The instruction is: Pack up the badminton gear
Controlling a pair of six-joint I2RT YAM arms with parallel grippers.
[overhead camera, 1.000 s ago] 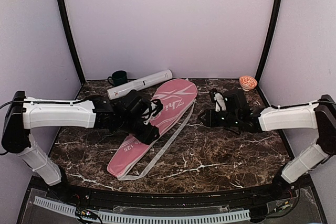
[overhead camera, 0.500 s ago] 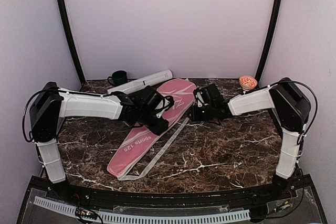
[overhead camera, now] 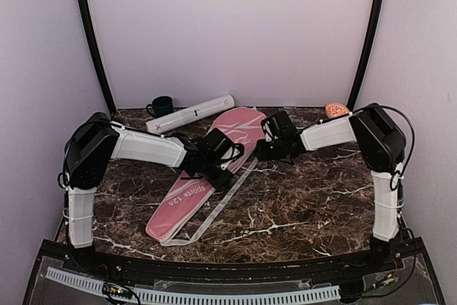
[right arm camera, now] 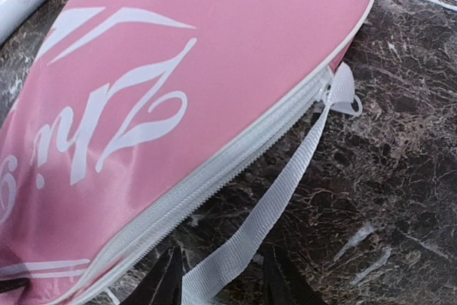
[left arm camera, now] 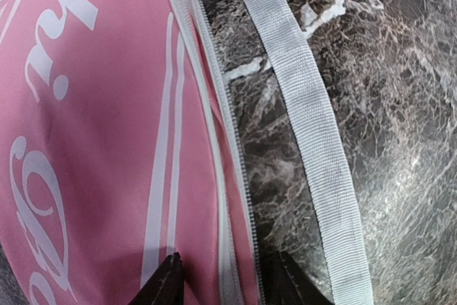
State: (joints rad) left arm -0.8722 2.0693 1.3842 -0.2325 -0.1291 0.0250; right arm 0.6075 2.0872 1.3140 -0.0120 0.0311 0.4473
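Your pink bag (overhead camera: 184, 201) runs near-left to far-right; left hand (left arm camera: 221, 283), parted, straddles its zip edge (left arm camera: 235, 176) mid-length, right hand (right arm camera: 218, 280), parted, straddles the strap (right arm camera: 285, 191) near the wide end

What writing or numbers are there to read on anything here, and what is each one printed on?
"sports 125": white print on the pink bag, toward its narrow end; the last character could be an S.
"Zhi": large white script on the bag's wide end, as best it reads; the rest runs out of the wrist views.
On the white tube: small dark and red marks, too small to read.
Nothing else readable.
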